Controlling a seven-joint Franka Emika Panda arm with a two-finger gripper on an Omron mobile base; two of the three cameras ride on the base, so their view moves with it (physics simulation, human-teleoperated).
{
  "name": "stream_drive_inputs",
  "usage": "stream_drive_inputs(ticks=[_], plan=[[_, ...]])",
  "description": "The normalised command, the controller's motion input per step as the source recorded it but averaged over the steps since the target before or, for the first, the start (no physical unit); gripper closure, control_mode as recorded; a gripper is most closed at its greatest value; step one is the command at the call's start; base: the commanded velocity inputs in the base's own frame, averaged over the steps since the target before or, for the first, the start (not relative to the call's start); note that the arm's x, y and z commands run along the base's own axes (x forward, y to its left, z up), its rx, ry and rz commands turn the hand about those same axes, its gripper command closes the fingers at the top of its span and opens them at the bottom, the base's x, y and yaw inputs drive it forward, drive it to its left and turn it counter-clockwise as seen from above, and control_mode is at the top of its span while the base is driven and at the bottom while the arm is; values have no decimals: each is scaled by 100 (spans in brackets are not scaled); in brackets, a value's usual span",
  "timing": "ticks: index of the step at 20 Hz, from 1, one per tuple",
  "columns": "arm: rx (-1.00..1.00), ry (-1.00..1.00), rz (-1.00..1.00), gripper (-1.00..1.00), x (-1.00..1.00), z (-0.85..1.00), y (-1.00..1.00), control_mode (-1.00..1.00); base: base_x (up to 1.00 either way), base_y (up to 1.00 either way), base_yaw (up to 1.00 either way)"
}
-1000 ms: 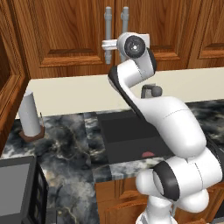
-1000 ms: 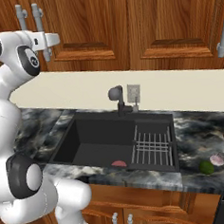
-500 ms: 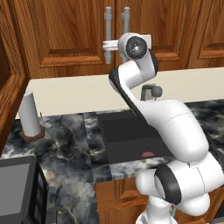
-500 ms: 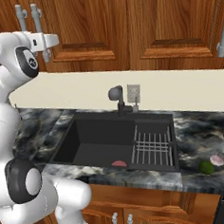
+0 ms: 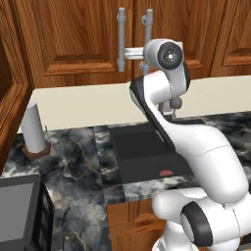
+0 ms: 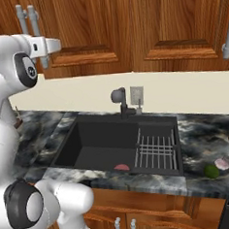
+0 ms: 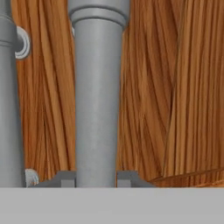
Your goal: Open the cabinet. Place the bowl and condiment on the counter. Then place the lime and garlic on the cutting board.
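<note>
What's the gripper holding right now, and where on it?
The gripper is shut on the cabinet door's grey bar handle, the right one of the two at the middle, with a fingertip on each side of the bar's lower part.

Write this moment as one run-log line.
phase: opening cabinet | gripper: shut on right-door handle | doors: right slightly open, left closed | lime, garlic: on counter
</note>
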Motion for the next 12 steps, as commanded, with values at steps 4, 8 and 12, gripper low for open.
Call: stream_drive_inputs(ticks=[4,8,12], plan=[[2,6,8,100,-37,0,-44,-100,0,0,0],[1,6,9,100,-34,0,-42,-100,0,0,0],[1,5,7,100,-37,0,-40,-100,0,0,0]])
